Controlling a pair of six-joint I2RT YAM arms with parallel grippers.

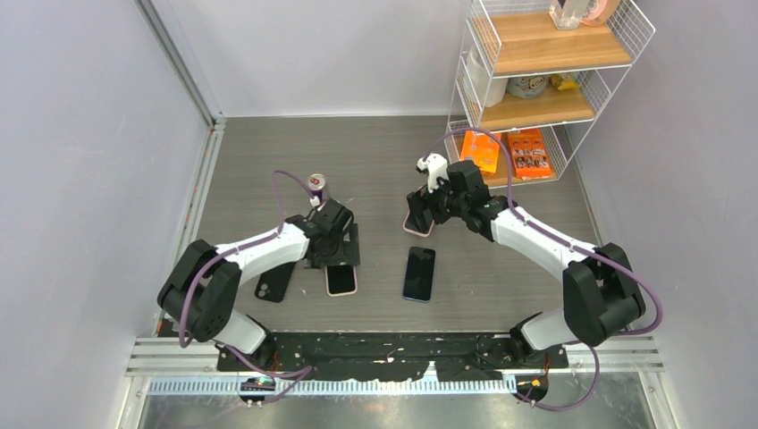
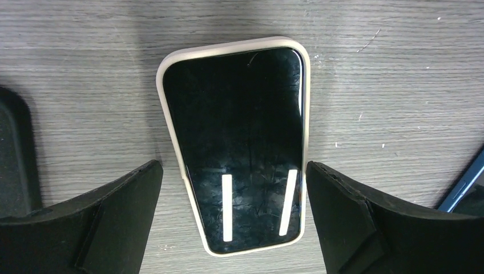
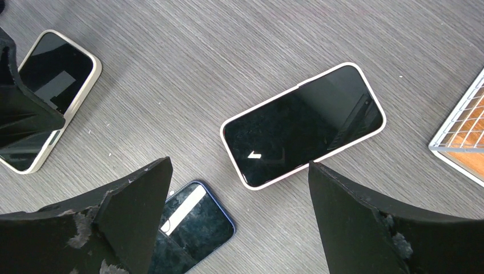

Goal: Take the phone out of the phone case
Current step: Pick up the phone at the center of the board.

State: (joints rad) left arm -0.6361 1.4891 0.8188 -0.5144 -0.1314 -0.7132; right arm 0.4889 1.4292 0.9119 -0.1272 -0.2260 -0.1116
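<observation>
While you watch, phone sits inside cream case, flat on table. Your left gripper: fingers spread wide, flanking case, clamping nothing. Your right gripper: equally wide above second cased phone, empty.

Blue phone cut off at right edge, dark item cropped left
</observation>
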